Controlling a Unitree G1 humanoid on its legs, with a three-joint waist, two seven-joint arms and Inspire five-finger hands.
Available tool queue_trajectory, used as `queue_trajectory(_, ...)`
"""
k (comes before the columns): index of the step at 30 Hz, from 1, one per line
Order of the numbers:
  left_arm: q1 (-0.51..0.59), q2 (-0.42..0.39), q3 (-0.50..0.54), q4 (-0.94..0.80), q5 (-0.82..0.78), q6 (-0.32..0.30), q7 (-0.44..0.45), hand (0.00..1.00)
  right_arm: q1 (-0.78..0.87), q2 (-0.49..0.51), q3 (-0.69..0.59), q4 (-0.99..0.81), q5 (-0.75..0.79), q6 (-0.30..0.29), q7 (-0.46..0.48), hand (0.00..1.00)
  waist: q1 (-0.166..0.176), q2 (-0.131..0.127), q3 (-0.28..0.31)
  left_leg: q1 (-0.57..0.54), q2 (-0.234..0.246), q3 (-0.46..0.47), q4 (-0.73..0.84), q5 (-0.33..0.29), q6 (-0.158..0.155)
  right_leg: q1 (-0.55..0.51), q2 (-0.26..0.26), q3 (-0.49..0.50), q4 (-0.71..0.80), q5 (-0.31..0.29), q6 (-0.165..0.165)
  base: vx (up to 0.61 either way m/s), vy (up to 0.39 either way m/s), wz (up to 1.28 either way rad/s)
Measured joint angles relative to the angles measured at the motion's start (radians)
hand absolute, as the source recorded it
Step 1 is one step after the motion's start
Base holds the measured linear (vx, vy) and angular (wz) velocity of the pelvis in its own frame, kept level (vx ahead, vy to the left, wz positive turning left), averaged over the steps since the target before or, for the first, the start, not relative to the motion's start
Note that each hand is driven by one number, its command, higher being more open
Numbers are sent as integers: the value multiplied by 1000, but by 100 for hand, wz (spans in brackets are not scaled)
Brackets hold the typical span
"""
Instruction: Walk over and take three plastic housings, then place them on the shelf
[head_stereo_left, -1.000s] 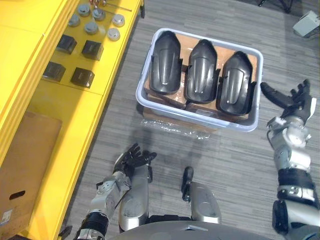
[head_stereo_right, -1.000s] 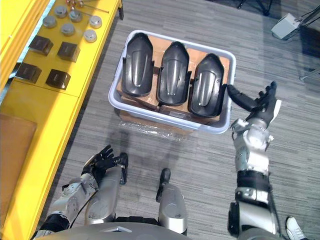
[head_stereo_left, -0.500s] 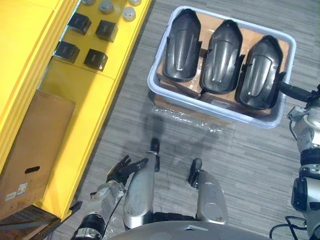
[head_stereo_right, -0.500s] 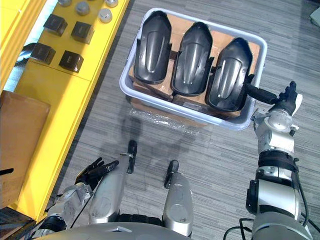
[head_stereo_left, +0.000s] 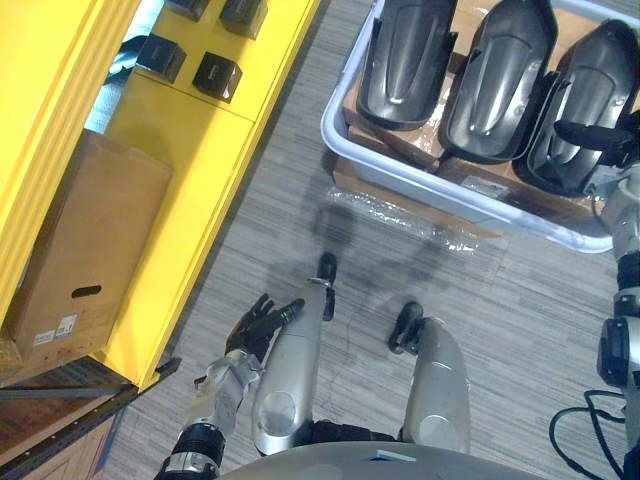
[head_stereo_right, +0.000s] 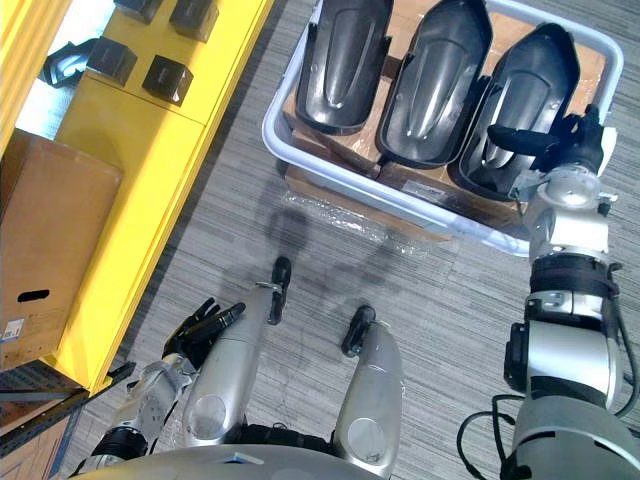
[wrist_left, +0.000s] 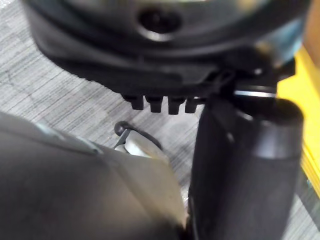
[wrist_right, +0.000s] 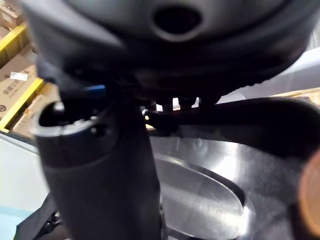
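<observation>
Bin (head_stereo_right: 400, 200) – pale plastic, on the grey floor ahead of me, raised on a flat carton wrapped in clear film (head_stereo_right: 340, 215).

Housings – three, black, hollow side up, side by side in the bin on brown card: left housing (head_stereo_right: 340, 60), middle housing (head_stereo_right: 435, 75), right housing (head_stereo_right: 515, 100). None is lifted and none is on the shelf.

My right hand (head_stereo_right: 578, 150) – at the bin's right end, over the right housing. The thumb (head_stereo_right: 515, 137) reaches across its hollow and the fingers are straight, not closed on anything.

My left hand (head_stereo_right: 200, 328) – low at my side, fingers loose and holding nothing.

Shelf (head_stereo_right: 150, 140) – yellow, along my left. It holds small black blocks (head_stereo_right: 165, 78) and, nearer me, a brown carton (head_stereo_right: 50, 230).
</observation>
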Motion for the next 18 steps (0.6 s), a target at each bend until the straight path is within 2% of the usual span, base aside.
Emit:
queue_trajectory(2, 0, -6, 14, 4, 1, 0, -4, 100, -27, -2, 14, 25, -73, 53, 11, 0, 0, 0, 0, -2, 0, 5, 2, -1, 1, -7, -7, -1, 16, -7, -2, -54, -20, 7)
queue_trajectory(7, 0, -11, 29, 21, -3, -8, -3, 100, -75, -27, 17, 73, -216, 122, 25, 0, 2, -1, 0, -10, 8, 13, 2, 2, -3, -15, -7, -4, 22, -7, -4, -41, -12, 2)
queue_trajectory(11, 0, -11, 29, 30, -21, -11, -3, 100, -77, -33, 13, 101, -273, 149, 28, 0, 2, -3, 2, 3, 19, 30, 1, 13, 1, 2, -5, -4, 15, -6, -3, 9, -6, -1)
queue_trajectory(14, 0, -13, 28, 42, -38, -7, 5, 100, -60, -27, 10, 110, -296, 184, 73, 0, 3, -5, 2, 46, 35, 52, -10, 13, 0, 50, 5, -8, -14, -4, -2, 38, -25, -4)
queue_trajectory(16, 3, -10, 30, 46, -36, -10, 20, 100, -53, 12, -20, 111, -295, 193, 100, 0, 1, -21, -1, 86, 48, 67, -26, 11, -1, 87, 13, -7, -37, -2, -2, 50, -42, -10)
queue_trajectory(18, 3, -10, 31, 46, -38, -9, 29, 100, -50, 18, -22, 110, -296, 202, 116, 0, 1, -24, -1, 101, 56, 68, -30, 8, -6, 106, 22, -8, -51, 0, -3, 28, -32, -8)
